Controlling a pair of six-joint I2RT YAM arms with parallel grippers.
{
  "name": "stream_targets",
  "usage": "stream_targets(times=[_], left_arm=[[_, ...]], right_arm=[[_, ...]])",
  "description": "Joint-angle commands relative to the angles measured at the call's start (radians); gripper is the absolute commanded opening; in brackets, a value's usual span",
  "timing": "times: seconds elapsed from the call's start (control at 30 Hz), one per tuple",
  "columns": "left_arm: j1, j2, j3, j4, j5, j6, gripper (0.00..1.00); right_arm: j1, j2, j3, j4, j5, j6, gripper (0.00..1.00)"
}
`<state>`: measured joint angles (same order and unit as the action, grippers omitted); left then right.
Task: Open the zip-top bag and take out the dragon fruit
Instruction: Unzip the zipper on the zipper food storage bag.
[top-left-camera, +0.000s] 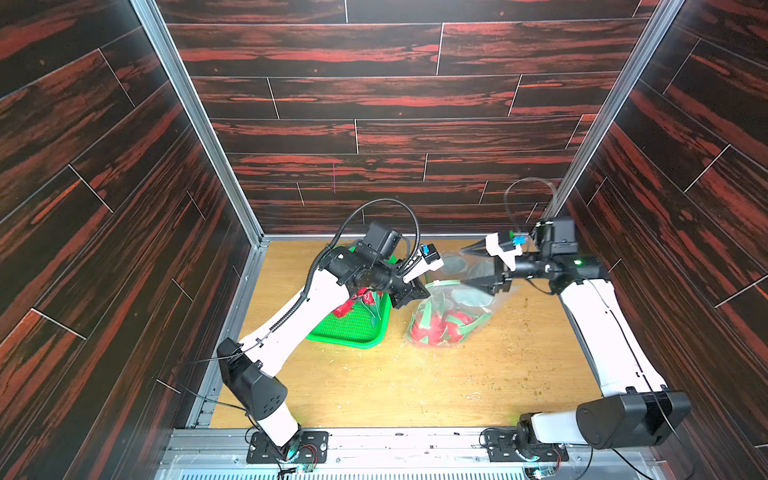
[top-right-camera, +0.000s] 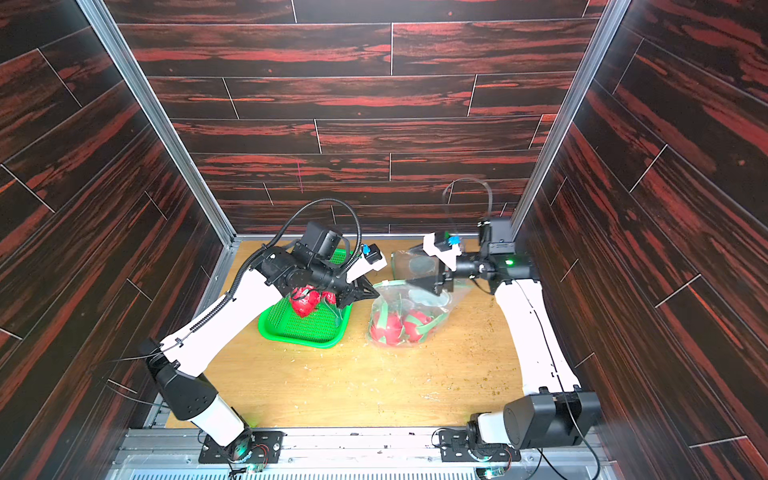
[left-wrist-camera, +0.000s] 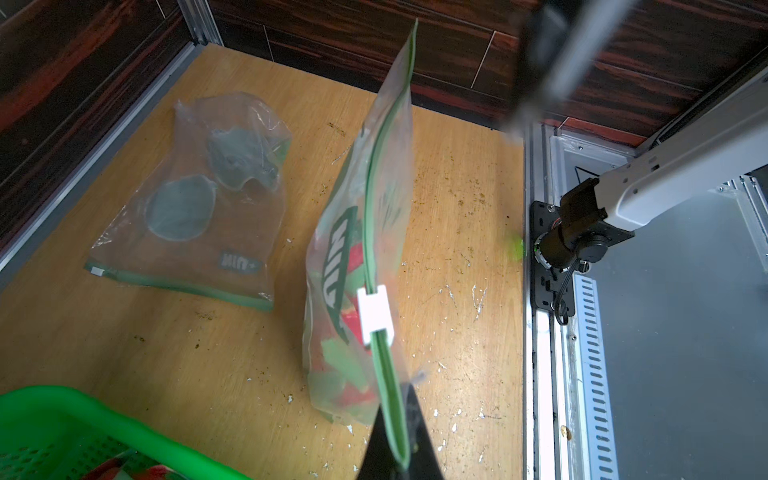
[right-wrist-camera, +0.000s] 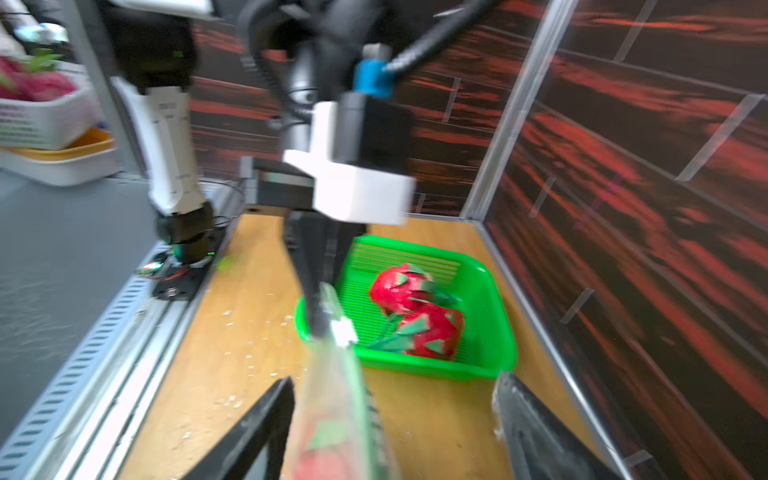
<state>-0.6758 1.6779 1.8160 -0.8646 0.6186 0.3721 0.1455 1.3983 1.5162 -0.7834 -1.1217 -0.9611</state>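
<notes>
A clear zip-top bag with a green zip strip stands on the table, and red and green dragon fruit show through it. My left gripper is shut on one end of the zip strip, holding it up. The white slider sits on the zip a short way from those jaws. My right gripper is open at the bag's other end. The bag's top edge passes between its spread fingers, nearer one of them, and is not pinched. Two more dragon fruit lie in the green basket.
A second, empty clear bag lies flat near the back wall, behind the right gripper. The green basket sits under the left arm's wrist. Crumbs and white flecks dot the wooden table. Dark walls enclose three sides.
</notes>
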Motion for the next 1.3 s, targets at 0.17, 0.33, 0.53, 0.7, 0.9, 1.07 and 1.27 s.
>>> stream_targets(times=[0.17,0.33,0.53,0.7,0.9,1.07,1.27], left_arm=[[0.008,0.003,0.065,-0.009,0.066,0.028,0.00],[0.009,-0.004,0.056,-0.001,0.078,0.025,0.00],[0.008,-0.012,0.050,0.003,0.074,0.021,0.00],[0.011,-0.013,0.043,0.006,0.066,0.020,0.00],[0.013,-0.034,-0.007,0.068,0.053,-0.025,0.19],[0.013,-0.072,-0.091,0.163,0.078,-0.076,0.47],[0.014,-0.081,-0.124,0.197,0.057,-0.089,0.29]], right_arm=[[0.130,0.046,-0.004,-0.018,0.127,0.053,0.55],[0.152,0.091,0.020,-0.023,0.151,0.072,0.53],[0.175,0.108,0.029,-0.054,0.155,0.036,0.46],[0.177,0.088,0.021,-0.039,0.146,0.036,0.17],[0.177,0.054,-0.002,-0.019,0.170,0.032,0.00],[0.178,0.035,-0.005,-0.014,0.165,0.033,0.00],[0.178,0.019,-0.008,-0.022,0.157,0.022,0.00]])
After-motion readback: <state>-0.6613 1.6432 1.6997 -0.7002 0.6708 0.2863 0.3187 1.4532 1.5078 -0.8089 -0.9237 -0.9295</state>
